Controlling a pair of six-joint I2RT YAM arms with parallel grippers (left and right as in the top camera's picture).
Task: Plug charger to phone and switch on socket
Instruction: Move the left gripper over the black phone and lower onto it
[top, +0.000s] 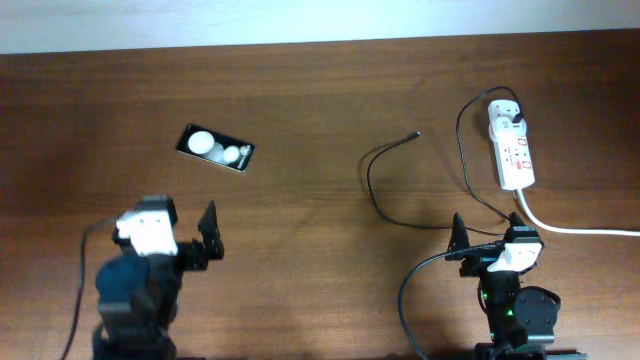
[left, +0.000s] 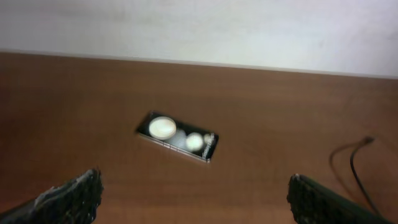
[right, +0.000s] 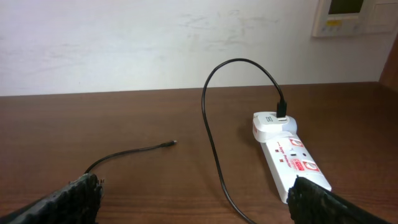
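The black phone (top: 215, 148) with two white round blobs lies flat at the table's left; it also shows in the left wrist view (left: 177, 137). The white power strip (top: 512, 150) lies at the far right, with the charger's white plug adapter (top: 503, 115) in its far end. The thin black charger cable (top: 370, 180) loops left, and its connector tip (top: 416, 133) lies loose on the table. My left gripper (top: 185, 222) is open and empty, near the phone's front side. My right gripper (top: 490, 238) is open and empty, in front of the strip (right: 292, 158) and cable (right: 211, 143).
The strip's thick white cord (top: 580, 230) runs off to the right edge. A white wall (right: 155, 43) stands behind the table's far edge, with a wall panel (right: 348, 15) at the upper right. Bare brown wood (top: 300, 230) lies between phone and cable.
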